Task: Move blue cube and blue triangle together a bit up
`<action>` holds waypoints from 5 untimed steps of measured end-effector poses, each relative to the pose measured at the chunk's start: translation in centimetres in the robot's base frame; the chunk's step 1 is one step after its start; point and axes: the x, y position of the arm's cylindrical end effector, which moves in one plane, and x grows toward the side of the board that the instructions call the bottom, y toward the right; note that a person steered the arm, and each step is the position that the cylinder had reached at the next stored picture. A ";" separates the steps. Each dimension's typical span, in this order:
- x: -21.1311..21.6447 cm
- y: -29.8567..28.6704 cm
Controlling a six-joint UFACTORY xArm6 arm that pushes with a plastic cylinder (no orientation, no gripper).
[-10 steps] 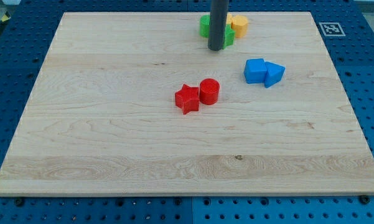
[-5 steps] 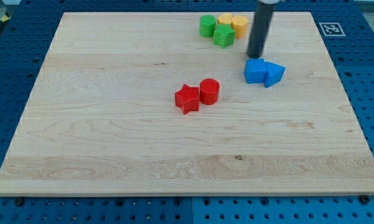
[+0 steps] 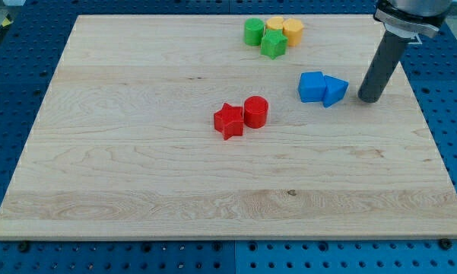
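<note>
The blue cube [image 3: 312, 87] and the blue triangle [image 3: 334, 90] sit touching each other on the wooden board [image 3: 137, 152], right of centre. The cube is on the left, the triangle on the right. My tip [image 3: 369, 99] rests on the board a short way to the right of the blue triangle, apart from it, at about the same height in the view.
A red star [image 3: 229, 121] and a red cylinder [image 3: 255, 112] touch near the board's middle. At the top, a green cylinder [image 3: 253, 32], a green star [image 3: 273, 44], and two yellow blocks cluster together.
My tip has swept from the green and yellow cluster at the top to the right and down, past the blue pair, to their right side. No block has moved.
</note>
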 end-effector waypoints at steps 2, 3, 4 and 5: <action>-0.1 -5.1; -0.5 -7.3; -0.7 -7.9; -0.7 -6.7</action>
